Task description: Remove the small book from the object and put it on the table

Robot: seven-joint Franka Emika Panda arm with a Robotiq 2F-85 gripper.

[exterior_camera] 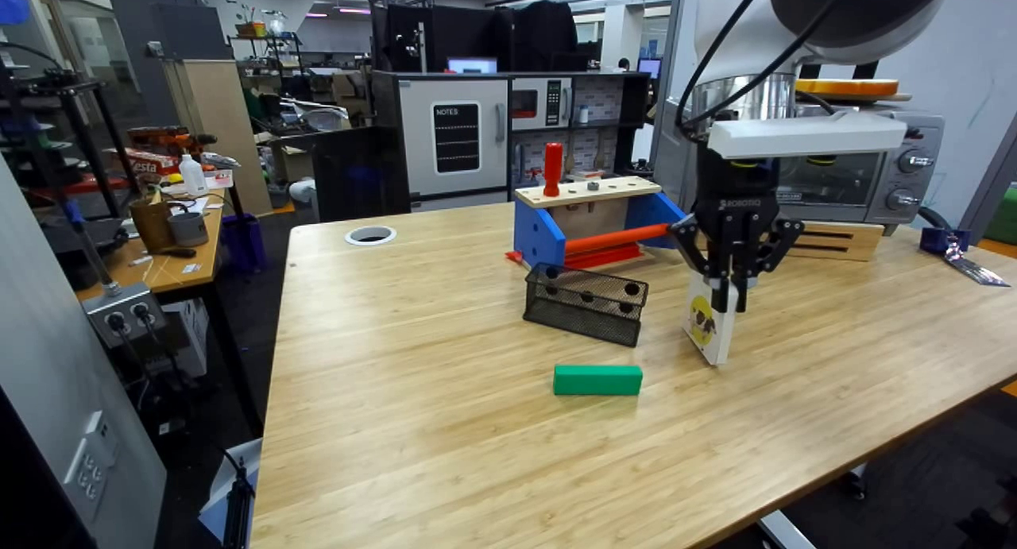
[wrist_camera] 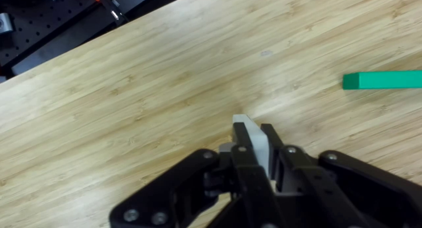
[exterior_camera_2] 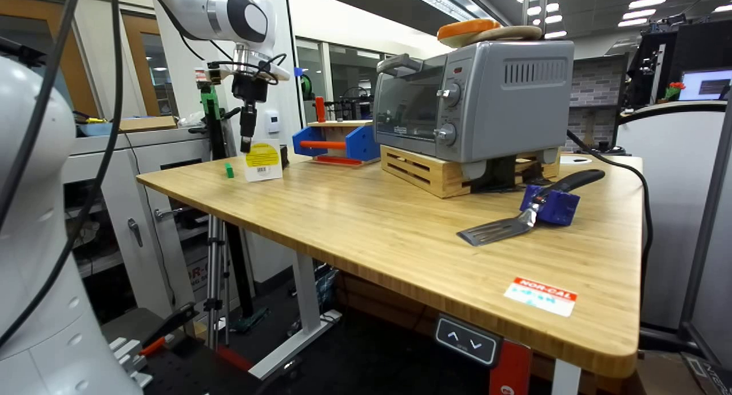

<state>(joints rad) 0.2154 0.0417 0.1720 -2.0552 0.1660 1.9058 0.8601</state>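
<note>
Pinching the book (exterior_camera: pixel 702 325) roughly upright by its upper part between the jaws of the gripper (exterior_camera: pixel 731 303). Holding it near the rack (exterior_camera: pixel 581 318) and the block (exterior_camera: pixel 597 380), apart from both. Cannot tell whether touching the table (exterior_camera: pixel 445 422) or hanging just above.

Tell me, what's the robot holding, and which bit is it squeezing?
The gripper is pinching the small book near one of its top corners.

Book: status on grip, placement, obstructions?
Gripper shut on book. Book out of rack, roughly upright; table contact unclear. Green block apart, likely not in the way.
</note>
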